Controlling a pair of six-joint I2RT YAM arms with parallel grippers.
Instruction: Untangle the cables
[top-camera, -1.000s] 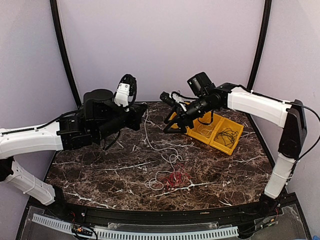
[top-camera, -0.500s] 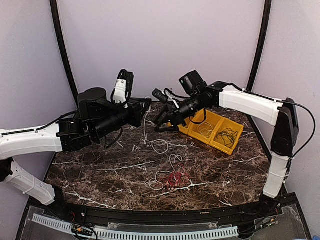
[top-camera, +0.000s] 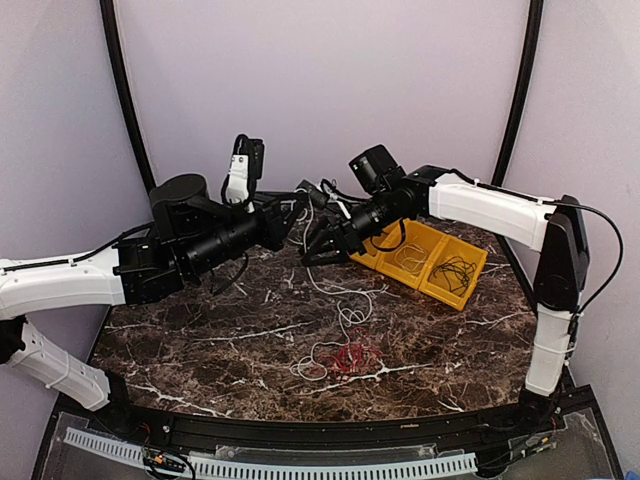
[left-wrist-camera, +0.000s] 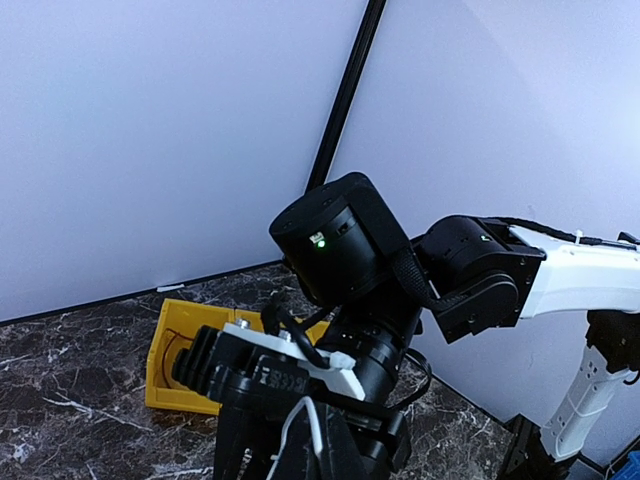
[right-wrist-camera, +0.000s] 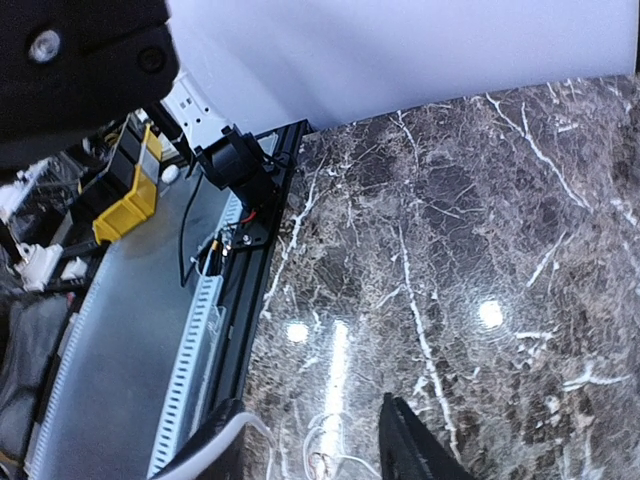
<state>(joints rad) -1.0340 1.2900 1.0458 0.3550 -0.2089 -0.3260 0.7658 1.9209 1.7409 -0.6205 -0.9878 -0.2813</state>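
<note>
Swinging farther toward 9 o'clock, the right gripper (top-camera: 318, 247) is now meeting the left gripper (top-camera: 293, 207) above the glossy, white-veined marble table (top-camera: 190, 340) near 12 o'clock, having left the yellow plastic bin (top-camera: 440, 297) at 2 o'clock. The right wrist view and the top external view are showing its black fingers (right-wrist-camera: 408, 452) standing spread, with a thin white cable (right-wrist-camera: 236, 426) curving just beside one. The left gripper is appearing clenched on that cable's top, though the right arm is partly blocking it. The strand is hanging down to squiggly loops touching the bunched red cable (top-camera: 350, 357) at 6 o'clock. The black cable (top-camera: 457, 270) is lying coiled inside the bin.
</note>
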